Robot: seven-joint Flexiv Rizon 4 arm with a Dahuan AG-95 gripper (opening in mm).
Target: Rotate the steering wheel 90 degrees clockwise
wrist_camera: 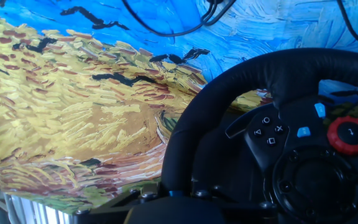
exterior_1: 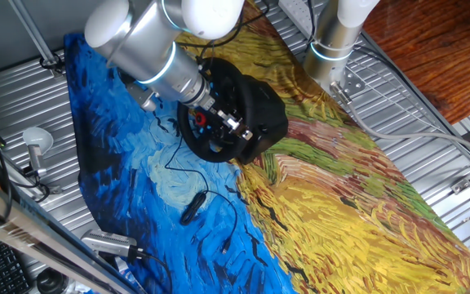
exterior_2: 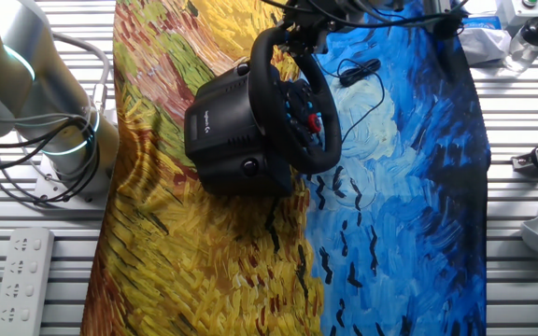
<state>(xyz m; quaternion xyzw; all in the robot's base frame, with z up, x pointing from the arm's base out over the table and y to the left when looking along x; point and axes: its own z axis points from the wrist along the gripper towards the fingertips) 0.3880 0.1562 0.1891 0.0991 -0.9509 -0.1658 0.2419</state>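
At the left of one fixed view, a power strip [exterior_2: 19,264] in the other fixed view lies on the slatted metal table [exterior_1: 431,122], off the painted cloth [exterior_1: 341,188]. The cloth's blue half has open room along its left edge, with a small cabled device [exterior_1: 192,209] lying on it, well apart from the wheel.

The wheel [exterior_1: 219,114] stands near the cloth's middle, on its black base [exterior_2: 227,131], where blue meets yellow. The rim faces the blue side. The yellow half to the right is bare cloth up to the table edge.

The arm [exterior_1: 149,49] reaches down from the upper left, and the gripper [exterior_1: 233,124] sits at the wheel's face, among the spokes and rim. Its fingers show pale against the black wheel, and it is nearly closed. The hand view shows the rim, blue-lit buttons [wrist_camera: 303,132] and the red knob [wrist_camera: 349,134] close up.
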